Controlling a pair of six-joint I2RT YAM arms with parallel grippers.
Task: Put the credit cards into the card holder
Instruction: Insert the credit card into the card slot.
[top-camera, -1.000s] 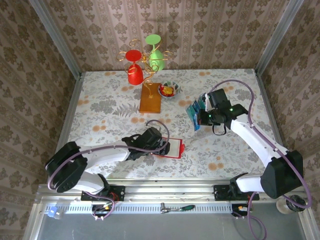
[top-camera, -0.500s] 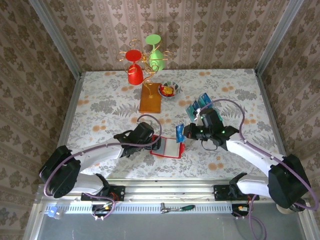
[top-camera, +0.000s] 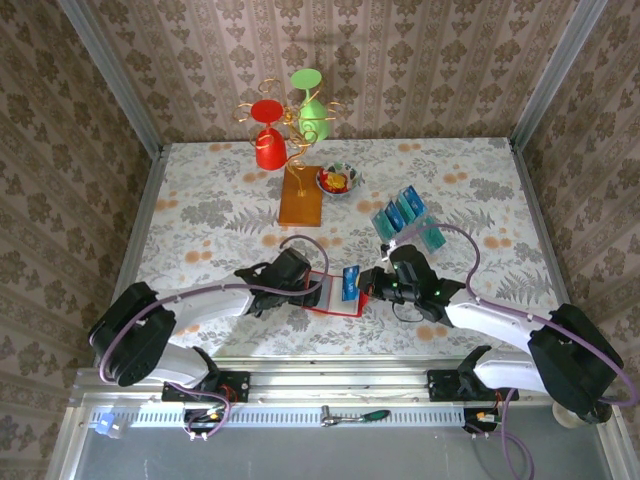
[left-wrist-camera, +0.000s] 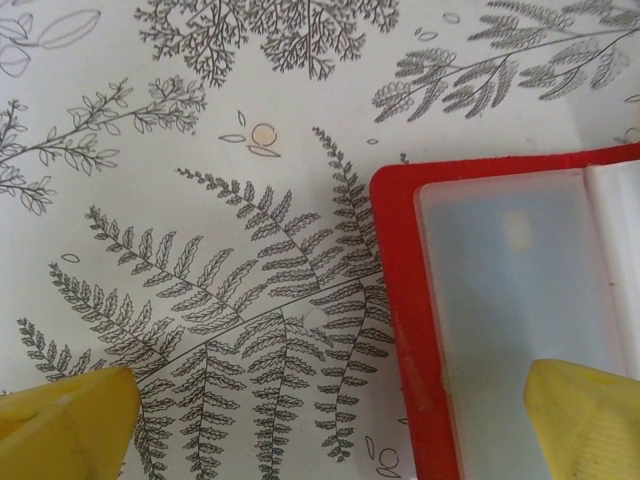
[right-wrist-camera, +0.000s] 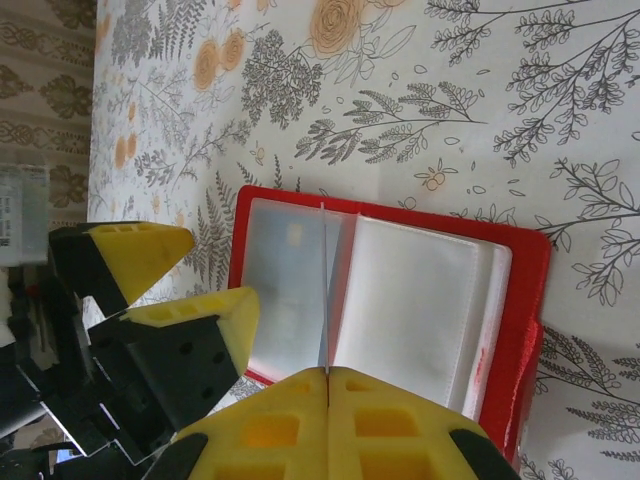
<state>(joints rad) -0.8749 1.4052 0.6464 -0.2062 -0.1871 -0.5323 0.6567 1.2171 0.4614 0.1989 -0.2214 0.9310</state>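
On the worktop (top-camera: 200, 200), the holder (top-camera: 338, 300) lay open near the front edge. The left end effector (left-wrist-camera: 330, 395) was spread, 1 finger over the left sleeve. The right end effector (top-camera: 358, 288) pinched 1 card (top-camera: 350, 282) above the holder. The card's edge needed lining up with a sleeve mouth, then a low slide in. The right wrist view showed the sleeves and, probably, the card edge-on; the top view showed its face.

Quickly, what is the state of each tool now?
Left tool: open above the glossy red card holder.
Right tool: shut on a thin teal-blue credit card.
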